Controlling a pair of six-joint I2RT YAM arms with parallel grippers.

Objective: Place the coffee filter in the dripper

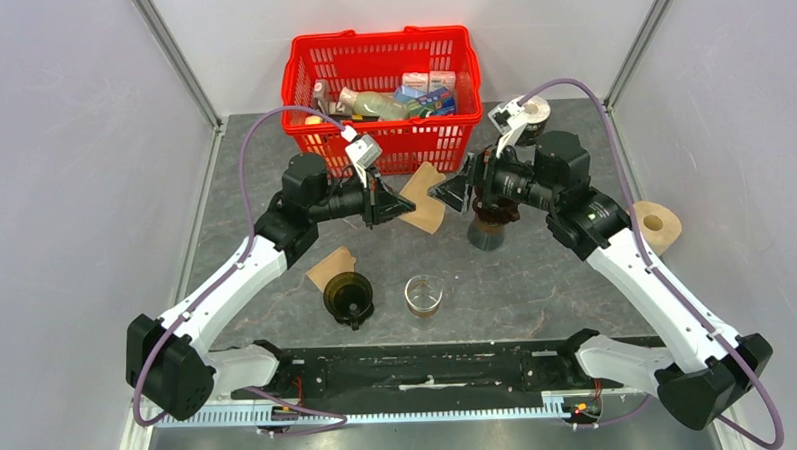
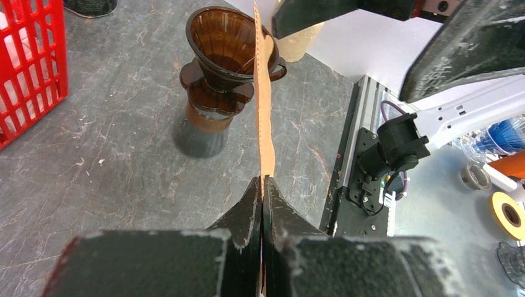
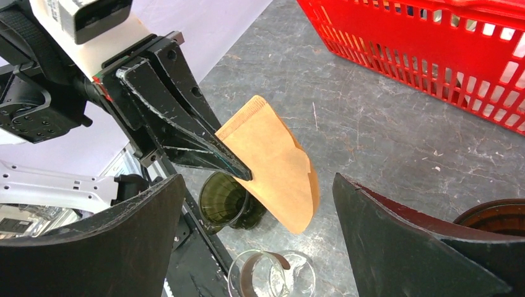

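The filter (image 2: 265,111) is held aloft, pinched edge-on in the closed left gripper (image 2: 261,185) and faced by the wide-open, empty right gripper (image 1: 444,195), and is yet to be seated in the brown dripper (image 2: 223,43), seen empty just beyond it.

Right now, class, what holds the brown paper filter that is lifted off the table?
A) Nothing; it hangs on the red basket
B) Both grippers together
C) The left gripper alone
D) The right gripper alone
C: the left gripper is pinched shut on the edge of the coffee filter, while the right gripper stands wide open, with its fingers on either side and not touching the filter.
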